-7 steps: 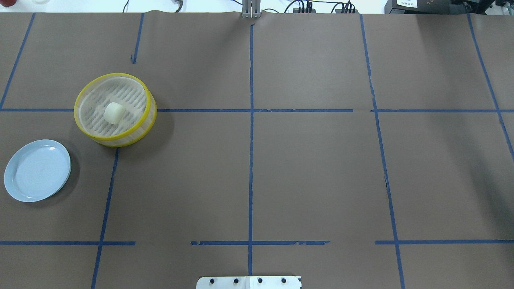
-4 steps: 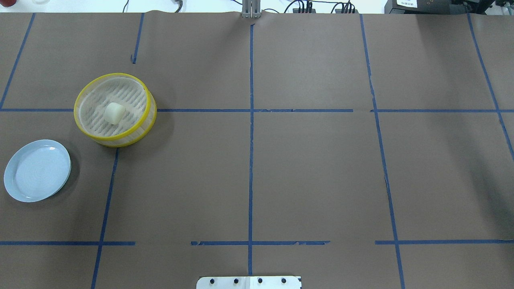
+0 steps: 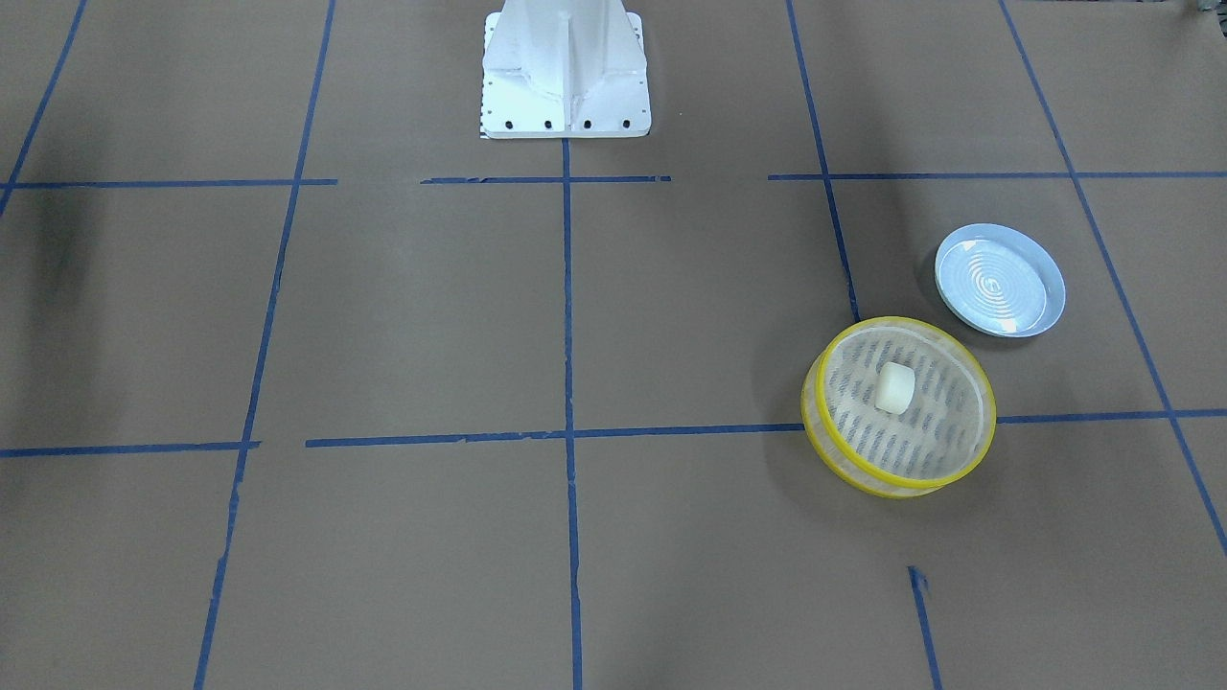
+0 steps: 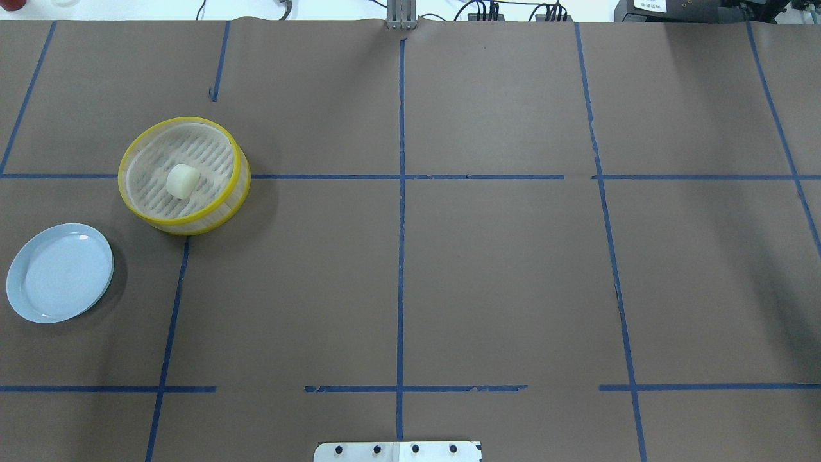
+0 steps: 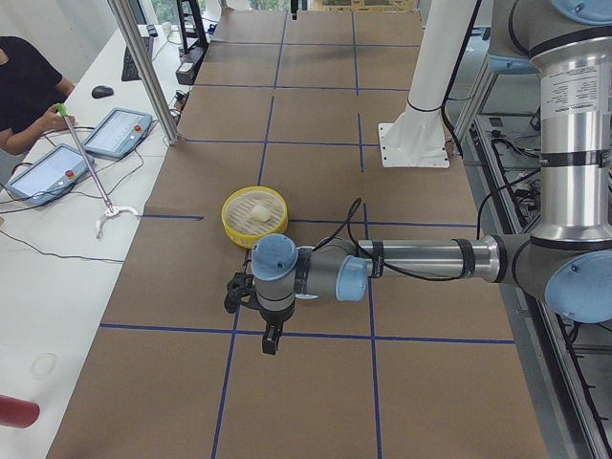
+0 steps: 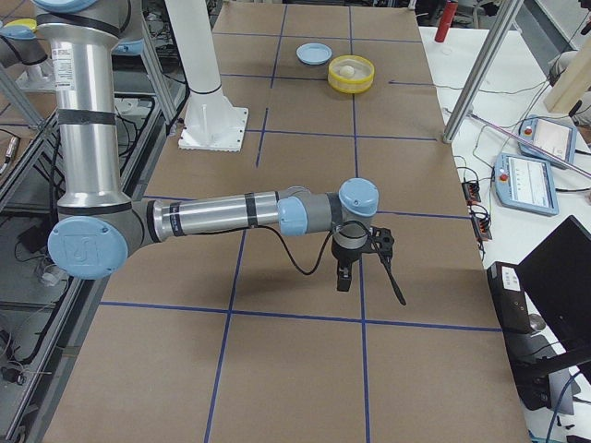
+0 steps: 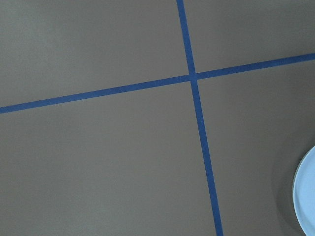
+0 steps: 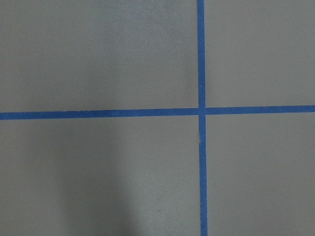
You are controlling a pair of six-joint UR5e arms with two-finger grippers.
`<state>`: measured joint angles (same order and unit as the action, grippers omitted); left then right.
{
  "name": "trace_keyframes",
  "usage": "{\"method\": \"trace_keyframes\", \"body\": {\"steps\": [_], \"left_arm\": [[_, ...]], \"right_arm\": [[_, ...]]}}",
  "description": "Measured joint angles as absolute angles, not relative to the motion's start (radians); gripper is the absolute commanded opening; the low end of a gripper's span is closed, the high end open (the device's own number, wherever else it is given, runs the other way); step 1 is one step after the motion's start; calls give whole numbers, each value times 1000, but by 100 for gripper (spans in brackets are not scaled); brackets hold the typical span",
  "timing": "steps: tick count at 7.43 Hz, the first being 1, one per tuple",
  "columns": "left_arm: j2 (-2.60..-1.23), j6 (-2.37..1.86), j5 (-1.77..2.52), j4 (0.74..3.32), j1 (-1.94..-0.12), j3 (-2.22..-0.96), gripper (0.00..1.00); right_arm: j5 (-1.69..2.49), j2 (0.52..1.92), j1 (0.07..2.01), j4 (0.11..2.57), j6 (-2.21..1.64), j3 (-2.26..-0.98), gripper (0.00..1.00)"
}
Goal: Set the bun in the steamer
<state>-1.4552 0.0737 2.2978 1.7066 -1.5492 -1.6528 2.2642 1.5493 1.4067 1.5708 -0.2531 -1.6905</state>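
Observation:
The cream-white bun [image 4: 181, 180] lies in the middle of the yellow-rimmed steamer [image 4: 192, 220] on the table's left half. Nothing touches it. The bun [image 3: 894, 387] also shows inside the steamer [image 3: 868, 479] in the front-facing view. Neither gripper shows in the overhead, front-facing or wrist views. In the exterior left view my left gripper [image 5: 271, 344] hangs over the table on the near side of the steamer [image 5: 234, 225]. In the exterior right view my right gripper [image 6: 343, 280] hangs far from the steamer [image 6: 354, 86]. I cannot tell whether either is open or shut.
A light blue plate [image 4: 59, 272] lies bare, near the steamer towards the table's left edge; its rim [image 7: 307, 196] shows in the left wrist view. The robot's white base [image 3: 564, 67] stands at the table's edge. Operators' tablets [image 5: 115, 132] lie on a side bench.

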Motion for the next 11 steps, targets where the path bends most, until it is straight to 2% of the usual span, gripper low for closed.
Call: {"method": "trace_keyframes", "body": {"steps": [11], "left_arm": [[-1455,71,2380,1698,-1550,-1653,100]], "right_arm": [[2264,1549,1406,1571,-253,-1690,100]]}}
